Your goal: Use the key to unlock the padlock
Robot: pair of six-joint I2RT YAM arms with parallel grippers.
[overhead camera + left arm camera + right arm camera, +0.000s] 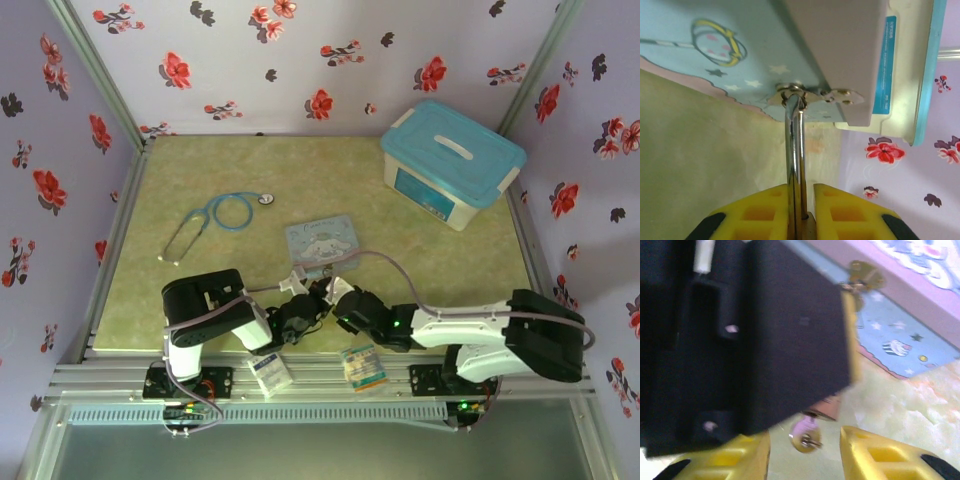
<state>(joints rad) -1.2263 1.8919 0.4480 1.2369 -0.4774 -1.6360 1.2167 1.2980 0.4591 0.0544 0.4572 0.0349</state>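
My left gripper is shut on the padlock; its brass body sits deep between the yellow fingers. The silver shackle runs up through the hasp of the pale-blue cartoon tin. In the right wrist view the left gripper's black body fills the left side, and a sliver of the padlock shows under it. The key, blurred, hangs at the padlock's underside. My right gripper is open around the key, with its fingers clear of it. Both grippers meet just in front of the tin.
A white box with a blue lid stands at the back right. A blue stethoscope lies at the left. Two small packets rest on the near rail between the arm bases.
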